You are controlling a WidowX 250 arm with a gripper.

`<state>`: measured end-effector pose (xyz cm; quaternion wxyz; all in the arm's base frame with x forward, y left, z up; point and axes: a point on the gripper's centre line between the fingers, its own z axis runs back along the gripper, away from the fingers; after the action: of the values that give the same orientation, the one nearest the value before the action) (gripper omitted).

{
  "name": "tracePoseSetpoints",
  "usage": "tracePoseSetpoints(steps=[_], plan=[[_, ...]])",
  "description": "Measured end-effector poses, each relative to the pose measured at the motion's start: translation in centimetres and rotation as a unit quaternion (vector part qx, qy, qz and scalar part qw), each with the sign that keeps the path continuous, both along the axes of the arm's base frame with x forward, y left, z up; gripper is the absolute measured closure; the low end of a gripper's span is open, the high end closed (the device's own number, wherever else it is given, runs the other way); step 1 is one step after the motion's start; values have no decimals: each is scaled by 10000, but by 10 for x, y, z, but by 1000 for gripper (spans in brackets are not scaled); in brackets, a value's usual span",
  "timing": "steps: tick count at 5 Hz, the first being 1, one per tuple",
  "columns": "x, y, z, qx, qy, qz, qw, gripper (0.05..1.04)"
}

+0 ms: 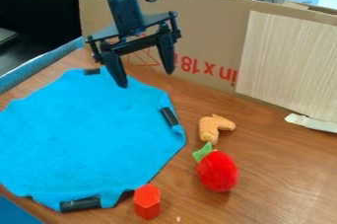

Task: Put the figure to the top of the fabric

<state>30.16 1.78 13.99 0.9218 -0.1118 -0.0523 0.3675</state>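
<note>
The tan figure (209, 129) lies lower and to the right of the tool (146, 79), which hangs spread wide.

We have open room over the middle of the blue fabric (85, 134). Behind it, the upright cardboard (204, 35) bars us; beside it, the tan toy (211, 128), red plush (217, 171) and red block (147, 201) stand in our way.

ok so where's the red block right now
In the camera view, the red block is on the table near the bottom edge, just left of centre, beside the blue cloth and lower left of the red fruit toy.
</note>
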Motion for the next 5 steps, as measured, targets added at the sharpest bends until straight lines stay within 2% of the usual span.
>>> tracePoseSetpoints(steps=[1, 2, 4, 5], plan=[[-2, 0, -10, -5, 140, 3, 9999, 83], [-15, -8, -35, 249, 232, -102, 9994, 83], [-45, -20, -50, 740, -66, -428, 9963, 83], [-54, -24, -63, 932, -131, -540, 9941, 83]])
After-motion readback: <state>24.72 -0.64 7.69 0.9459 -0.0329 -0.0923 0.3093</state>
